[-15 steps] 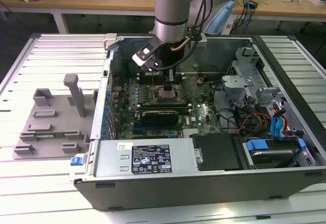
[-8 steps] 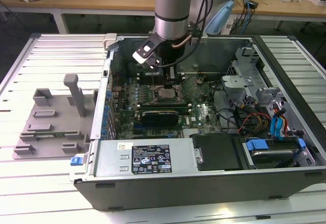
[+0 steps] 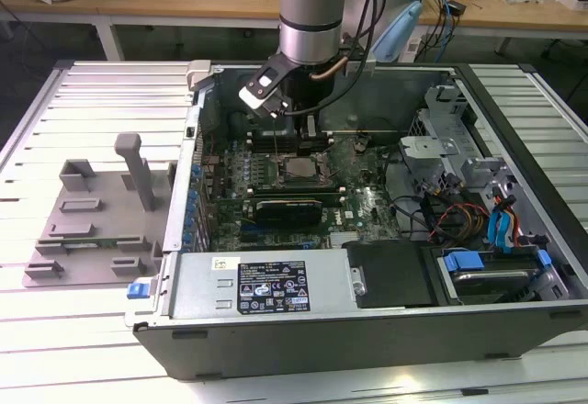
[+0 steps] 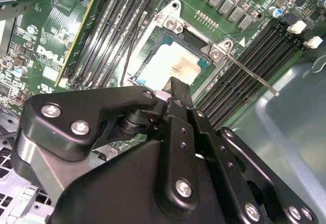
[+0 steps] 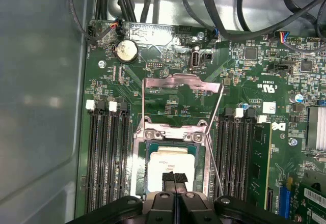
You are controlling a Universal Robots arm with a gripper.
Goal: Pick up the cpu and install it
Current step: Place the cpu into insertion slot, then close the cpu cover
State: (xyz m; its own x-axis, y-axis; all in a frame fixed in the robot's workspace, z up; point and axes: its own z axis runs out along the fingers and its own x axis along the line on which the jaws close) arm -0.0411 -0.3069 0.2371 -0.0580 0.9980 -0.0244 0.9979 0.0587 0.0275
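In the exterior view, the silver-and-black robot arm reaches down into a dark open computer case (image 3: 367, 331) that lies on a pale slatted tabletop (image 3: 55, 331). Its black tool (image 3: 301, 138) hangs just above the small square silver-topped cpu (image 3: 299, 167), which lies in the socket of the green motherboard (image 3: 358, 202). A grey plastic fixture plate with upright posts (image 3: 92, 230) sits well apart, on the exterior view's left. In the second wrist view the black fingers (image 4: 175, 94) end right over the pale metal top of the cpu, which sits inside the square socket, with the thin steel lever rod (image 4: 249, 71) sticking out beside it. Whether the tips touch the chip I cannot tell. In the first wrist view the tool is clenched, its two fingertips (image 5: 168, 179) pressed together with nothing visible between them. The cpu rests in the socket beneath them, and the hinged metal load plate (image 5: 181, 84) stands raised beyond it. The main risk seems to be a chip not lying flat: pressing down on it then would likely bend the socket contacts. A sideways drift could also catch the lever rod or the raised plate.
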